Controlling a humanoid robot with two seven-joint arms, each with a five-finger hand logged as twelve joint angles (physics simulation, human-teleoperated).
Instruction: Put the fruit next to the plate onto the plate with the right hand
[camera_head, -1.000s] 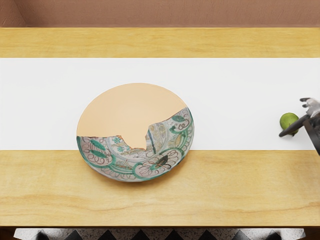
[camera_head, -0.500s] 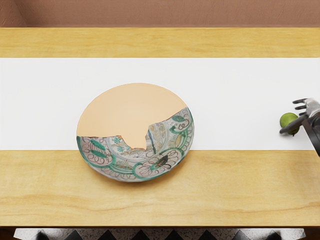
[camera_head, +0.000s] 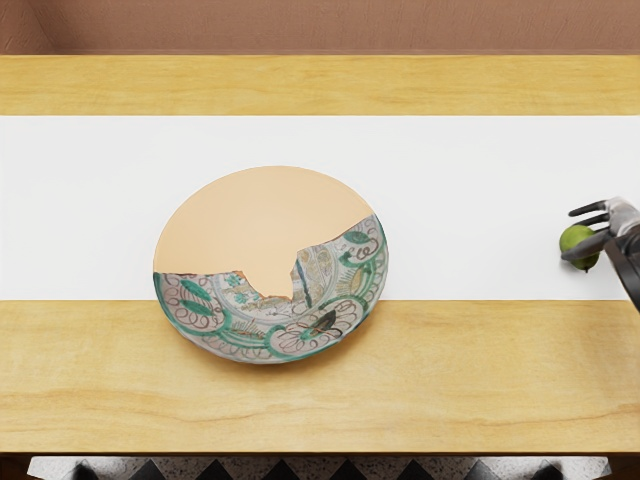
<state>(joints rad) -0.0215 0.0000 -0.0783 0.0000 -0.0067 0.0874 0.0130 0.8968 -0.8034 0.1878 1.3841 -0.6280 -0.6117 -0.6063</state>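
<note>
We find the small round green fruit (camera_head: 575, 240) close to the right edge of the wooden tabletop (camera_head: 320, 390). It sits on the white strip (camera_head: 480, 170) that runs from the tabletop's left edge to its right edge. It is well apart from the wide shallow ceramic plate (camera_head: 250, 220), which lies around the middle of the tabletop, a little toward the left edge. The plate's near rim reaches past the white strip onto the bare wood. Its far half is plain peach, and its near half carries green and brown scrollwork.

The right hand (camera_head: 612, 226) comes in at the right edge, and only part of it shows. Its dark fingers (camera_head: 590, 210) are apart: some reach over the far side of the fruit, and one crosses its near lower side. We read this as a bracket set around the fruit so that closing would trap it from both sides. We see no firm clamp, and the fruit appears to rest on the white strip. The left hand is out of view.

We judge that the task is at its grasping step, with the carry to the plate not yet begun. A round fruit rolls easily, which may be why the fingers go round it instead of pushing it from one side. The plate's broad open face should make the later placing forgiving.
</note>
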